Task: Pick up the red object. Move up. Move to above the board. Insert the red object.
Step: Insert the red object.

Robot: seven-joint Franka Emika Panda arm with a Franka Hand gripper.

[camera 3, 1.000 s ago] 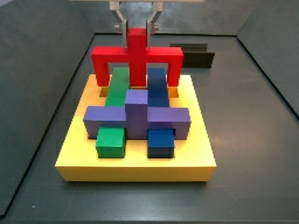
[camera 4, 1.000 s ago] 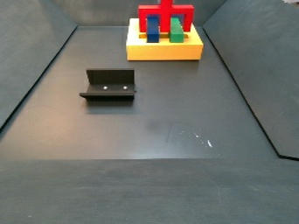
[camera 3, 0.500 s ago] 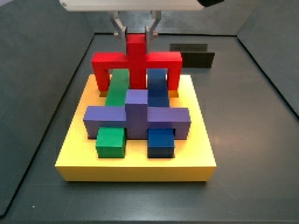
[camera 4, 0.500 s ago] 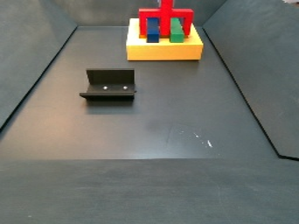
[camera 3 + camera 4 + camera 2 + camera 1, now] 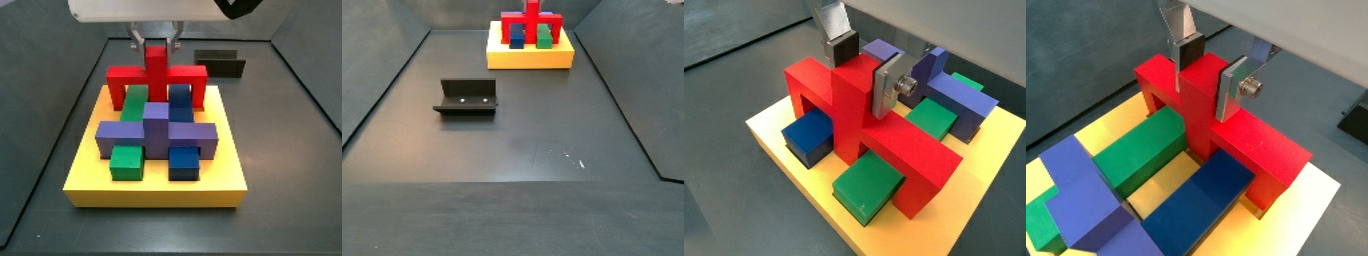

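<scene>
The red object (image 5: 156, 74) stands at the far end of the yellow board (image 5: 154, 190), its arch straddling the green bar (image 5: 134, 100) and the blue bar (image 5: 179, 98). In both wrist views its legs reach down beside the bars to the board (image 5: 1323, 215). My gripper (image 5: 1209, 85) is directly above it, shut on the raised centre stub of the red object (image 5: 1247, 140), with one silver finger on each side. The other wrist view shows the same grip, with the gripper (image 5: 862, 82) on the red object (image 5: 885, 150).
A purple cross block (image 5: 156, 128) and the near ends of the green (image 5: 126, 162) and blue (image 5: 183, 163) bars fill the board's near half. The dark fixture (image 5: 466, 97) stands on the floor away from the board (image 5: 529, 58). Dark walls bound the floor.
The gripper has moved down with the red object. The arch sat higher above the green and blue bars before and is now lower over them.
</scene>
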